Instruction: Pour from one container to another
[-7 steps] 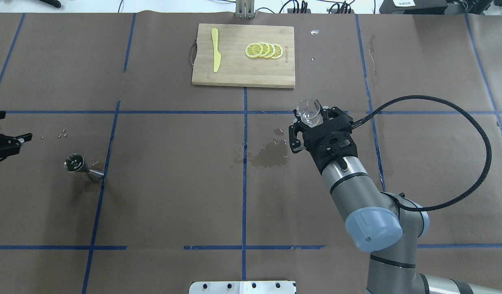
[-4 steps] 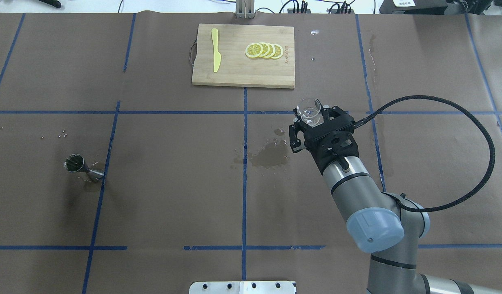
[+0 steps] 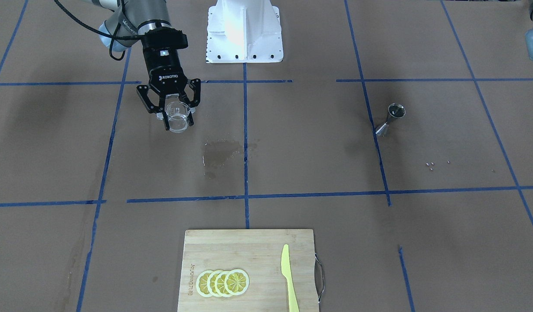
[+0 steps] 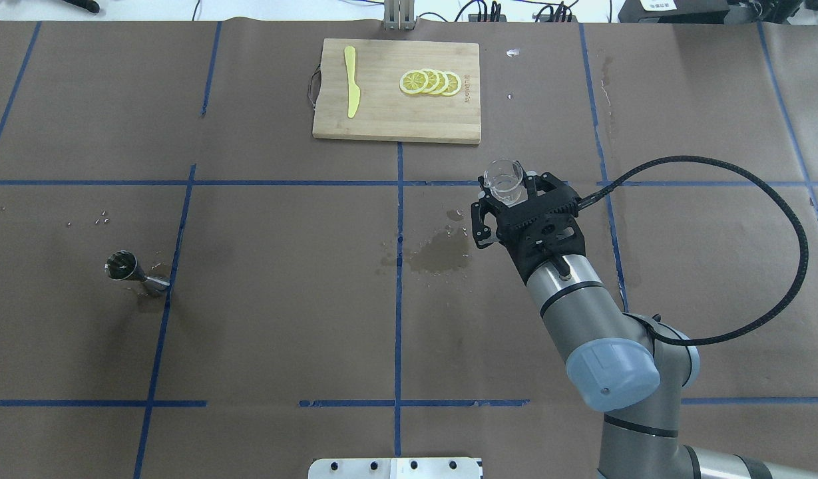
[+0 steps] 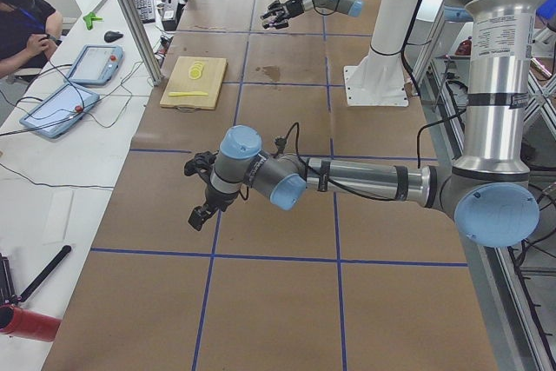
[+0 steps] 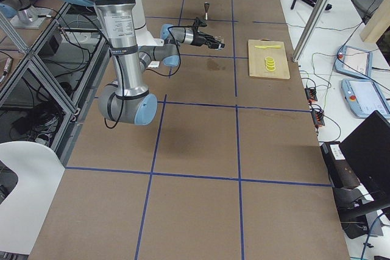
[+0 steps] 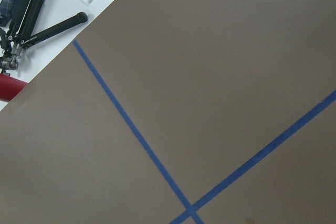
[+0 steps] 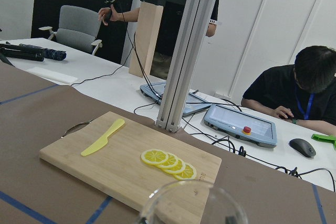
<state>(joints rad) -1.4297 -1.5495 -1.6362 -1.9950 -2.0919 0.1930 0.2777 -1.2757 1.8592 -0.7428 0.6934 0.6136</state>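
The steel jigger (image 4: 126,270) stands upright and alone on the table's left part, also seen as the jigger (image 3: 392,117) in the front-facing view. My right gripper (image 4: 505,188) is shut on the clear cup (image 4: 504,179), which it holds upright right of the centre tape line; from the front the cup (image 3: 178,121) sits between its fingers (image 3: 166,125). The cup's rim (image 8: 191,200) fills the bottom of the right wrist view. My left gripper (image 5: 195,190) shows only in the exterior left view, far from the jigger; whether it is open or shut I cannot tell.
A wooden cutting board (image 4: 382,120) with lemon slices (image 4: 430,82) and a yellow knife (image 4: 351,81) lies at the far middle. A wet patch (image 4: 438,256) darkens the paper left of the right gripper. Small crumbs (image 4: 101,216) lie beyond the jigger.
My left gripper has drawn back off the left edge of the overhead view, away from the jigger. The right gripper with the cup has barely shifted.
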